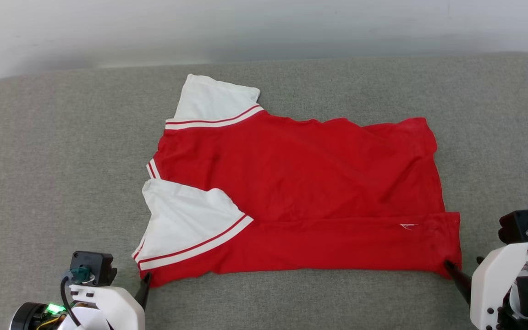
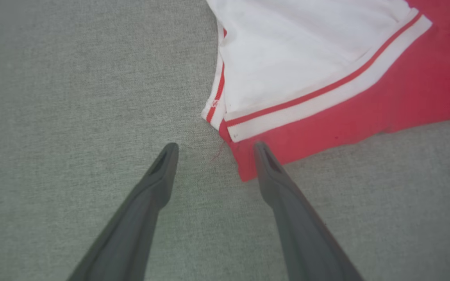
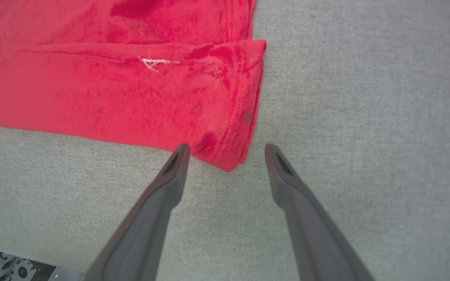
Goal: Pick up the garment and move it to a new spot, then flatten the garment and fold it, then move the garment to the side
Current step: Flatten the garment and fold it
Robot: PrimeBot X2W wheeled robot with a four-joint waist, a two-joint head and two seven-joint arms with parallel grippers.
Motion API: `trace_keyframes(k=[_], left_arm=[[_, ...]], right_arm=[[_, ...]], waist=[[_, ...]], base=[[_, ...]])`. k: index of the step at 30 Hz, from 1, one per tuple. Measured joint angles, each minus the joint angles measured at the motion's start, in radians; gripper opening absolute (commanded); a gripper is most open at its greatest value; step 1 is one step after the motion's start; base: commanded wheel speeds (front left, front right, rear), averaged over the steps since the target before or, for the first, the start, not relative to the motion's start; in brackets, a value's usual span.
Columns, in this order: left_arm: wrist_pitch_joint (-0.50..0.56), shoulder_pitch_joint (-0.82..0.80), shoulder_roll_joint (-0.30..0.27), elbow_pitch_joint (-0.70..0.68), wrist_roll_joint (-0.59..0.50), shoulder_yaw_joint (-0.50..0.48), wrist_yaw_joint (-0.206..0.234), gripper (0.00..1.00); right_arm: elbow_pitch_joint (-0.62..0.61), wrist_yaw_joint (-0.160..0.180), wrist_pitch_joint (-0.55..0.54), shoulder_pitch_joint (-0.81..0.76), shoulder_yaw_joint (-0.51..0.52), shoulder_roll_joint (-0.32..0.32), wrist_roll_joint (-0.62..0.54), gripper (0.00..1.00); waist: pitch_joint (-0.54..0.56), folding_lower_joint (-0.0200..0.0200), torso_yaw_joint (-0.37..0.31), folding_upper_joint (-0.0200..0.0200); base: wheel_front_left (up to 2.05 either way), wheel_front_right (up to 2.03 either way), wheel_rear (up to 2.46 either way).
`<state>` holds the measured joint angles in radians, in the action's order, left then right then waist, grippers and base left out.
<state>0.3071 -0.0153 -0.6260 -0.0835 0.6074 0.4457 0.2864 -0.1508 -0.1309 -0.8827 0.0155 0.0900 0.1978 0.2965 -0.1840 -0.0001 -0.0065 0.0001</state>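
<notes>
The garment [image 1: 291,183], a red T-shirt with white sleeves and striped trim, lies spread on the grey surface with its sleeves to the left and its hem to the right. A strip along its near edge is folded over. My left gripper [image 1: 145,279] is open at the near left corner. In the left wrist view the left gripper [image 2: 215,146] has the garment [image 2: 404,97] corner lying by its right fingertip. My right gripper [image 1: 462,262] is open at the near right corner. In the right wrist view the right gripper [image 3: 227,147] straddles the garment [image 3: 92,86] hem corner without pinching it.
The grey fabric-covered surface [image 1: 62,160] stretches wide on both sides of the shirt and in front of it. A pale wall [image 1: 264,27] rises behind its rounded far edge. Part of my own base [image 3: 6,269] shows at the right wrist view's lower left.
</notes>
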Motion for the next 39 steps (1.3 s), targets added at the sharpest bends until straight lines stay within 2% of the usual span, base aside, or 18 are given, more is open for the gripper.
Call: trace_keyframes(k=[9, 12, 13, 14, 16, 17, 20, 23, 31, 35, 39], left_arm=[[0.020, -0.010, 0.008, 0.034, 0.029, -0.011, 0.008, 1.00], [0.022, -0.010, 0.008, 0.049, 0.045, -0.012, -0.005, 1.00], [0.024, -0.011, 0.007, 0.054, 0.049, -0.011, -0.014, 0.95], [0.030, -0.013, 0.001, 0.060, 0.049, -0.005, -0.024, 0.55], [0.043, -0.020, -0.006, 0.068, 0.061, 0.002, -0.051, 0.06], [0.043, -0.023, -0.005, 0.073, 0.065, 0.004, -0.058, 0.00], [0.028, -0.037, 0.015, 0.094, 0.078, 0.018, -0.095, 0.00], [0.006, -0.037, 0.019, 0.087, 0.078, 0.020, -0.102, 0.00], [-0.019, -0.030, 0.002, -0.049, 0.055, 0.010, -0.082, 0.00], [-0.005, -0.022, -0.011, -0.120, 0.045, 0.013, -0.065, 0.00], [-0.002, -0.016, -0.012, -0.155, 0.031, 0.024, -0.056, 0.00]], right_arm=[[-0.050, 0.000, -0.011, -0.006, 0.002, -0.035, -0.008, 1.00], [-0.058, 0.000, -0.007, -0.003, 0.002, -0.040, -0.004, 1.00], [-0.059, 0.000, -0.007, -0.002, 0.001, -0.040, -0.001, 1.00], [-0.061, 0.000, -0.007, -0.001, -0.001, -0.040, 0.002, 1.00], [-0.062, 0.000, -0.007, 0.003, -0.001, -0.039, 0.002, 1.00], [-0.063, 0.000, -0.007, 0.004, -0.002, -0.038, 0.002, 1.00], [-0.064, 0.000, -0.006, 0.005, -0.002, -0.018, 0.003, 1.00], [-0.052, 0.000, -0.005, 0.007, -0.001, -0.008, -0.018, 1.00], [0.044, 0.000, -0.007, 0.024, 0.039, -0.007, -0.076, 1.00], [0.098, 0.000, -0.016, 0.029, 0.053, -0.022, -0.061, 1.00], [0.146, 0.000, -0.014, 0.047, 0.042, -0.010, -0.076, 1.00]], waist=[[-0.048, 0.0000, -0.029, 0.0000], [-0.067, 0.0001, -0.036, 0.0000], [-0.074, 0.0000, -0.039, 0.0000], [-0.080, 0.0001, -0.042, 0.0000], [-0.090, 0.0000, -0.046, -0.0001], [-0.094, 0.0001, -0.047, 0.0000], [-0.088, 0.0001, -0.036, 0.0000], [-0.072, 0.0002, -0.024, 0.0000], [-0.035, 0.0002, 0.029, 0.0000], [-0.032, 0.0002, 0.056, 0.0000], [-0.045, 0.0003, 0.071, 0.0000]], base=[[0.00, 0.00, 0.00], [0.00, 0.00, 0.00], [0.00, 0.00, 0.00], [0.00, 0.00, 0.00], [0.00, 0.00, 0.00], [0.00, 0.00, 0.00], [0.00, 0.00, 0.00], [0.00, 0.00, 0.00], [0.00, 0.00, 0.00], [0.00, 0.00, 0.00], [0.00, 0.00, 0.00]])
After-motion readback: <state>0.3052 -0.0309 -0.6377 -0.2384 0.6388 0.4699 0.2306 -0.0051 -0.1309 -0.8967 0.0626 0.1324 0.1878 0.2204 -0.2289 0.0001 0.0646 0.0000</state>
